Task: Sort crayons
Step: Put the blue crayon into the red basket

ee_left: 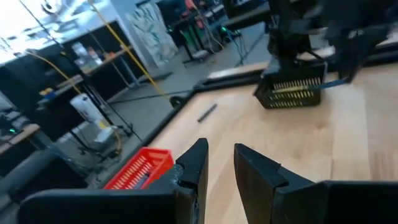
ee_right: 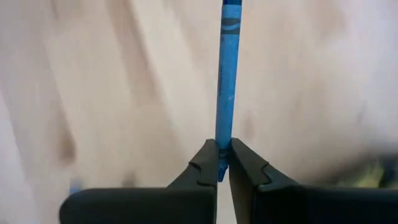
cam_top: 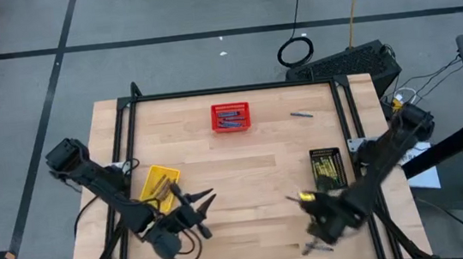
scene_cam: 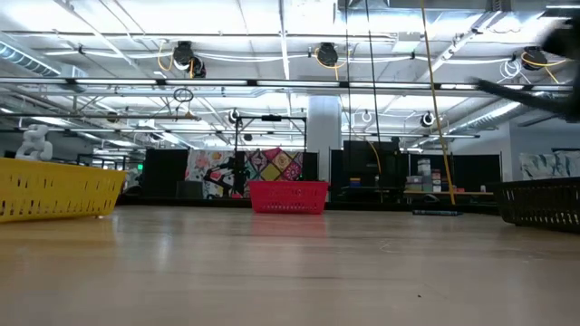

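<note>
Right claw [ee_right: 222, 163] pinching a thin blue crayon [ee_right: 226, 81], paper-wrapped, dark printed bands.

High view looks straight down on the table [cam_top: 245, 180]; low view skims level across it; both catch the red basket [cam_top: 230, 117]; wrist views sit close.

No text, brand, number or sign can be read anywhere; the blue crayon [ee_right: 225, 93] pinched in the right gripper [ee_right: 223, 163] carries dark oval wrapper markings, but they are too blurred to make out as words
</note>
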